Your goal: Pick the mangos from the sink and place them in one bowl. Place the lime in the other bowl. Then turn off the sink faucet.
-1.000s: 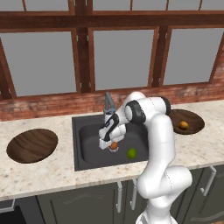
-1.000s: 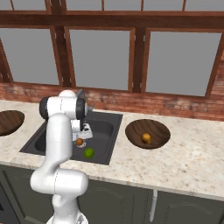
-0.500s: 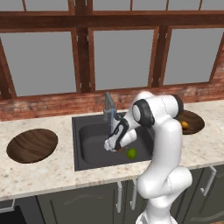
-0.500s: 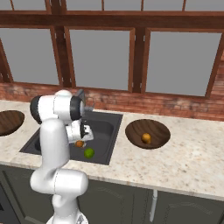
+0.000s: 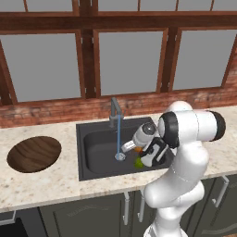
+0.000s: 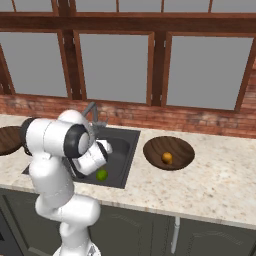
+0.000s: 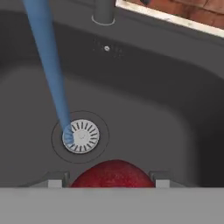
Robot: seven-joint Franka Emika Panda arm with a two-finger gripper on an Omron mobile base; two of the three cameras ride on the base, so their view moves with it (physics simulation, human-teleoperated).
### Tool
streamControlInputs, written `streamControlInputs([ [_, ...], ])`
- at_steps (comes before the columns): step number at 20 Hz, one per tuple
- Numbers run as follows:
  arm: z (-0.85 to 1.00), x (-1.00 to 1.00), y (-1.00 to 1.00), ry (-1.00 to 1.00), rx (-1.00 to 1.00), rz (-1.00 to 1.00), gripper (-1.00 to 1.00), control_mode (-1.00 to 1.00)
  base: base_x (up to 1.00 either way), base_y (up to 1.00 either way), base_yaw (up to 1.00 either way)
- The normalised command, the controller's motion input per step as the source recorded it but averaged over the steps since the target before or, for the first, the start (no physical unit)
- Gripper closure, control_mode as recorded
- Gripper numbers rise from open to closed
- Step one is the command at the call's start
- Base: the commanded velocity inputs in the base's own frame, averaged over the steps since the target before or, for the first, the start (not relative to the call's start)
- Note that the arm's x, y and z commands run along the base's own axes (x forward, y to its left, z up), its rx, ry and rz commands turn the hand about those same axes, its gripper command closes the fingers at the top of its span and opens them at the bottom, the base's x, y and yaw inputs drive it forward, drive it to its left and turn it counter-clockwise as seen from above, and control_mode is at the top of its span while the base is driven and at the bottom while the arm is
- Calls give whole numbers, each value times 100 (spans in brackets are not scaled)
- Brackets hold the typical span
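Gripping red mango (image 7: 113, 173) between closed tool (image 7: 106, 180) above sink (image 7: 144, 109), near drain (image 7: 81, 136); firm, round, wet, likely slippery, so best squeezed across widest middle. Lime (image 6: 101, 174) lying beside.

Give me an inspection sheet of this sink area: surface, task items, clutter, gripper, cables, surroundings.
Surface: speckled light stone counter with the dark sink set into it.
Task items: orange-red mango between the fingers, above the sink floor; orange-yellow mango in the right bowl; lime on the sink floor near the front wall; left bowl holds nothing; faucet running, blue stream hitting the drain.
Clutter: nothing seen.
Gripper: gripper shut on the orange-red mango, over the sink.
Cables: nothing seen.
Surroundings: brick backsplash, wood-framed windows, dark cabinets below.
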Motion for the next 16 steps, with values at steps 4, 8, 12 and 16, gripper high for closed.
streamControlInputs([
  [4,91,-68,-17,-34,5,-7,100,-100,0,0,0],
  [8,85,-84,-22,-24,2,-16,100,-100,0,0,0],
  [12,100,-71,-23,-20,1,-17,100,-100,0,0,0],
  [16,82,-70,-38,-5,6,-13,100,-100,0,0,0],
])
